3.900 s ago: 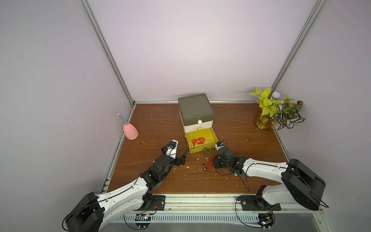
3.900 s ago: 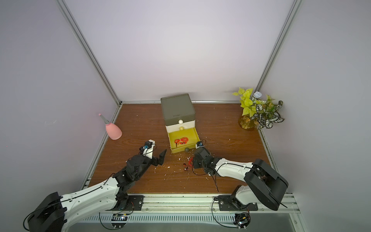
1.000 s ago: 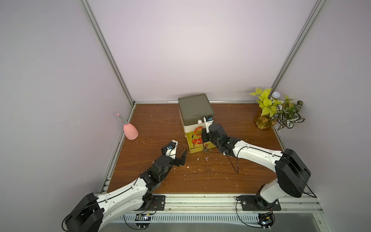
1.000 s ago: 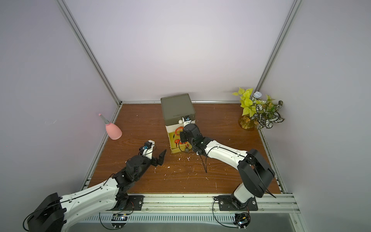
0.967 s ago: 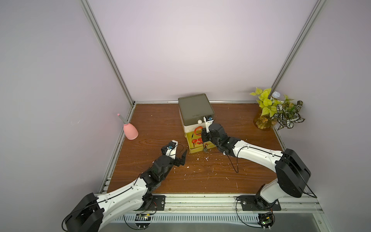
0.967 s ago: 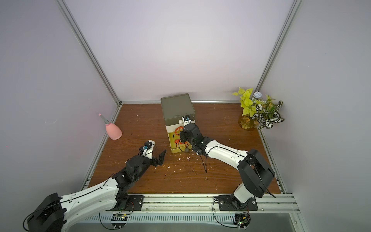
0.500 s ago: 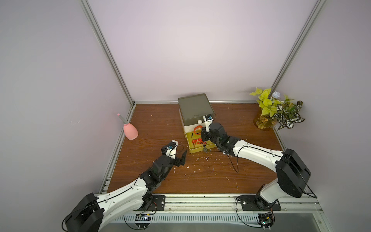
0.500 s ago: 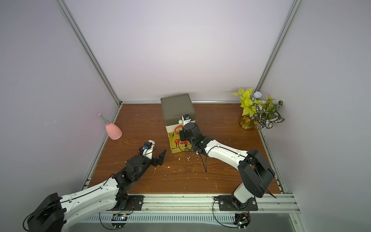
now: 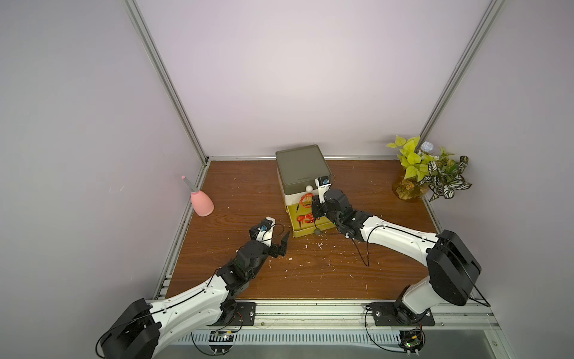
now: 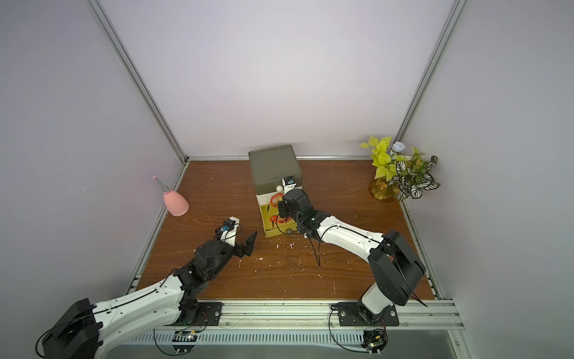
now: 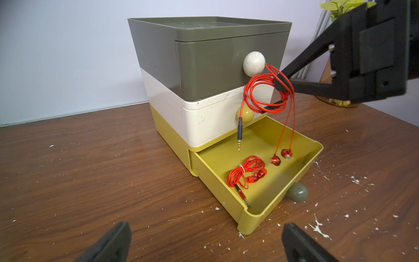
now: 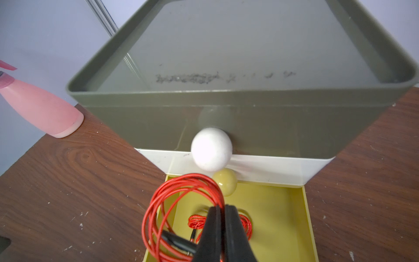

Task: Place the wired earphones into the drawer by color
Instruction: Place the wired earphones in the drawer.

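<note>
The drawer [image 9: 302, 174] [image 10: 273, 167] stands at the back middle, with its yellow bottom tier [image 11: 249, 217] pulled open. One red coil of wired earphones [image 11: 246, 172] [image 12: 197, 221] lies inside it. My right gripper [image 11: 282, 85] [image 12: 222, 207] is shut on a second red coil [image 11: 260, 90] [image 12: 176, 192] above the open tier, in front of the white knob [image 11: 254, 63]. Its plug and earbuds [image 11: 281, 156] hang down into the tier. My left gripper [image 9: 273, 234] [image 11: 207, 229] is open and empty, low over the table to the front left of the drawer.
A pink bottle [image 9: 201, 202] stands at the left wall and a potted plant [image 9: 425, 174] at the back right. The open tier's grey knob [image 11: 298, 192] juts toward the front. White crumbs are scattered over the wooden table [image 9: 310, 264].
A few seconds ago my right gripper was low on the table by the red coil; now it holds it above the open tier. Over the last second it barely shifted. The left arm is still.
</note>
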